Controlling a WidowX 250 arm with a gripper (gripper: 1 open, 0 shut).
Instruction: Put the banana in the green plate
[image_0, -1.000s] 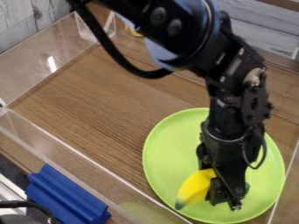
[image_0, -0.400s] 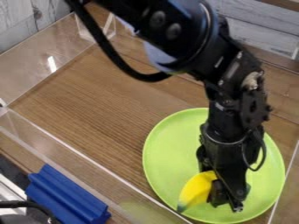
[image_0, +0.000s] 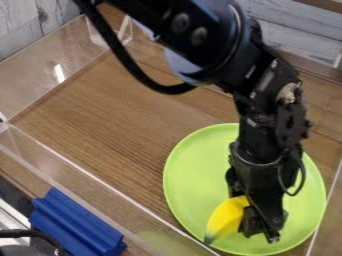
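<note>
Already low over green plate: gripper clamped on banana, fruit touching plate near front rim. Risks: glossy plastic sticks to finger on release, lifts with arm; or curved banana rolls off shallow rim onto wooden table.

The gripper (closed) holds the banana on the green plate.

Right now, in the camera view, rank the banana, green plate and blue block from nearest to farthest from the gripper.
1. Banana: at the gripper, on its left side in the picture.
2. Green plate: directly underneath.
3. Blue block: far off at the bottom-left.
</note>
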